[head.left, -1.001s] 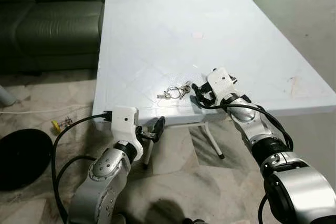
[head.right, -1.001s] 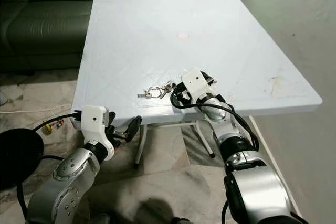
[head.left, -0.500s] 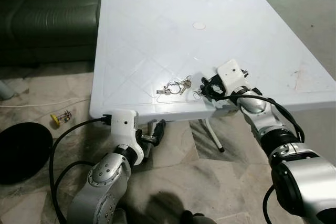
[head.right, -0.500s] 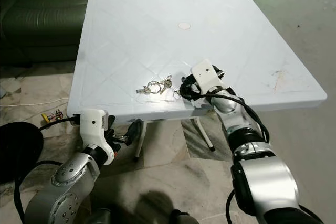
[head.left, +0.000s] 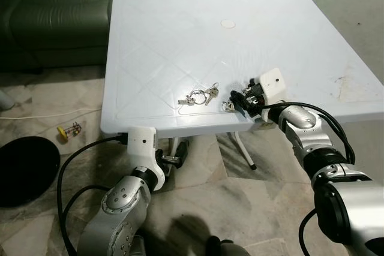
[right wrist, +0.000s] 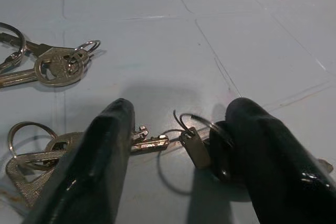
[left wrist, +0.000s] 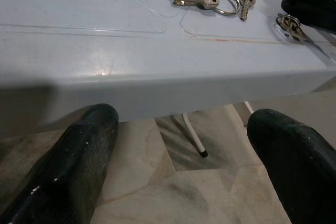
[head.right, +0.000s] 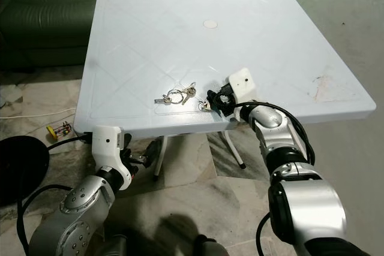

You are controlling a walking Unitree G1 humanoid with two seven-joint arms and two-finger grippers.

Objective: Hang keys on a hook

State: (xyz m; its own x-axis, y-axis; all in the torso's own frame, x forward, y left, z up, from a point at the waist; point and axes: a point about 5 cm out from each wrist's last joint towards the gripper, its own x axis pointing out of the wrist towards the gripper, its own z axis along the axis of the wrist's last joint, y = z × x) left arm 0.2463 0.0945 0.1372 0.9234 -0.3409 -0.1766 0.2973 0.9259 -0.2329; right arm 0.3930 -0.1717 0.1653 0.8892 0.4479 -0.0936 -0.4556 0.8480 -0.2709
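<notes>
the right gripper (head.left: 237, 101) rests low on the white plastic table (head.left: 180, 22), near its front edge, with its 2 black fingers (right wrist: 97, 166) spread apart and straddling a small bunch of keys (right wrist: 152, 142). nothing is pinched yet: the keys and their thin wire rings lie flat on the tabletop between the fingers, and one finger seems to touch a ring, though i cannot tell for certain. a second, larger key bunch (head.left: 200, 95) lies just beside it, toward the robot's left, apart from the gripper.

the left gripper (left wrist: 184, 171) hangs just in front of the table's front edge, fingers wide apart and holding nothing, over the marble floor (head.left: 198, 208). a dark green sofa (head.left: 54, 16) stands beyond the table's far left corner. no hook can be made out.

the risk, as i judge it, is in the close: flat keys on a smooth top give the fingers little to bite, so they may skid over the metal, catch only 1 loose ring, or push the bunch off the near edge onto the floor.
</notes>
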